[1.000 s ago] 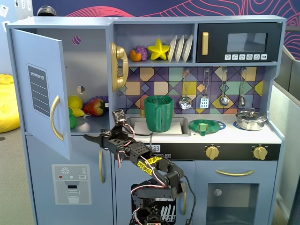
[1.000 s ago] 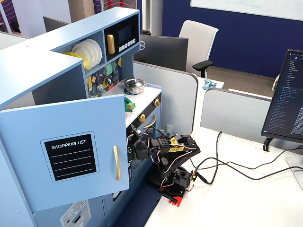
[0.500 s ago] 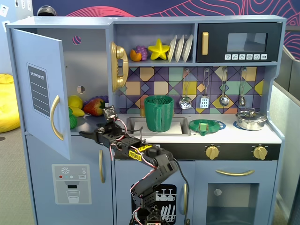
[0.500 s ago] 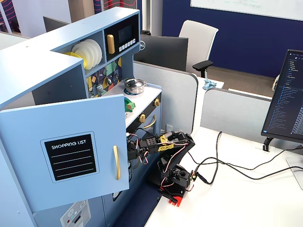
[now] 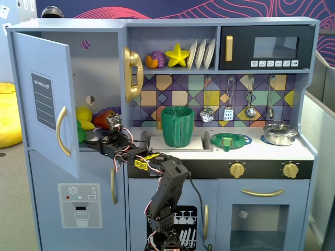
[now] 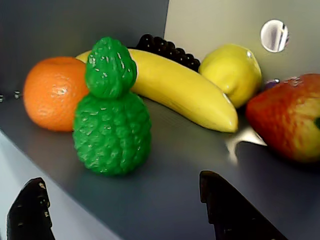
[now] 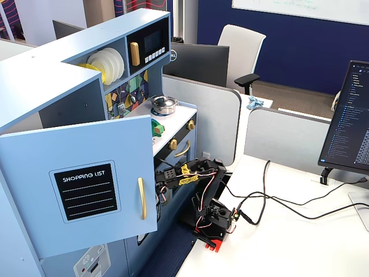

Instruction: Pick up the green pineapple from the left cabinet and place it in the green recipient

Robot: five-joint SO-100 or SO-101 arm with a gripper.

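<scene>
The green pineapple (image 6: 112,120) stands upright near the front edge of the left cabinet's (image 5: 99,73) grey shelf; in a fixed view only a green sliver (image 5: 80,130) shows past the open door (image 5: 42,99). My gripper (image 6: 121,180) is open, with its black fingertips (image 6: 32,200) a little short of the pineapple on either side, touching nothing. In a fixed view the gripper (image 5: 90,140) reaches into the cabinet. The green recipient (image 5: 177,126), tall and ribbed, stands in the sink. In the other fixed view the door (image 7: 86,184) hides the gripper and fruit.
On the shelf behind the pineapple lie an orange (image 6: 52,92), a banana (image 6: 185,92), a lemon (image 6: 232,72), dark grapes (image 6: 167,47) and, at the right, a red strawberry (image 6: 290,117). A flat green dish (image 5: 226,141) and a pot (image 5: 280,134) sit on the counter.
</scene>
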